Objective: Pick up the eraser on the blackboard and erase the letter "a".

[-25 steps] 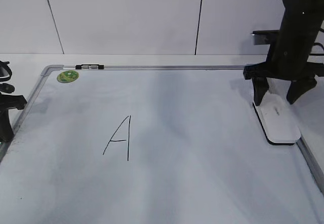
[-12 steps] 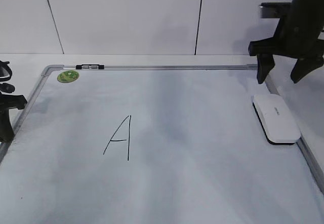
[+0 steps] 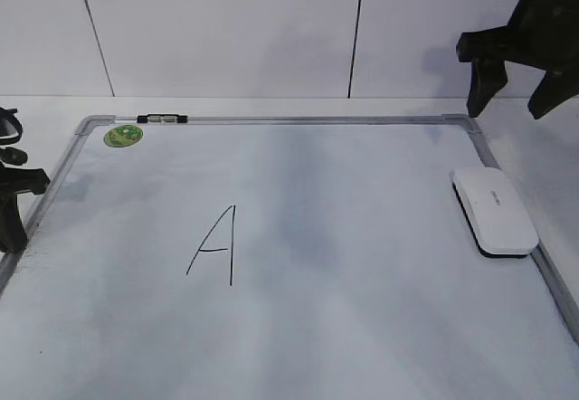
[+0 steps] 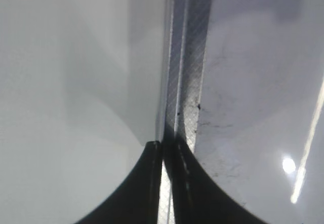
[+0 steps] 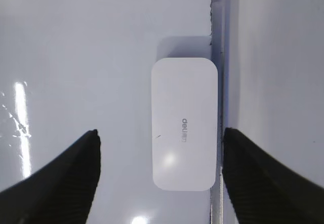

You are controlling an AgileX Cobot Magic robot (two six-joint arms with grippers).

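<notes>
The white eraser (image 3: pixel 494 210) lies flat on the blackboard (image 3: pixel 362 328), a white board, against its right frame. In the right wrist view the eraser (image 5: pixel 185 123) shows grey lettering on top. My right gripper (image 3: pixel 508 106) is open and empty, raised well above the eraser near the board's far right corner; in its own view the gripper (image 5: pixel 160 132) stands wide on either side of the eraser. My left gripper (image 3: pixel 11 223) is shut and empty at the board's left frame (image 4: pixel 185 82), as its wrist view (image 4: pixel 163 144) shows. No small cursive "a" shows on the board.
A large capital "A" (image 3: pixel 215 246) in black marker sits left of the board's middle. A round green sticker (image 3: pixel 122 135) is at the far left corner, with a black clip (image 3: pixel 160 119) on the top frame. A white panelled wall stands behind.
My right gripper, which stood astride the eraser a second ago, has risen up and back, open. The eraser stays on the board. The left arm has not moved.
</notes>
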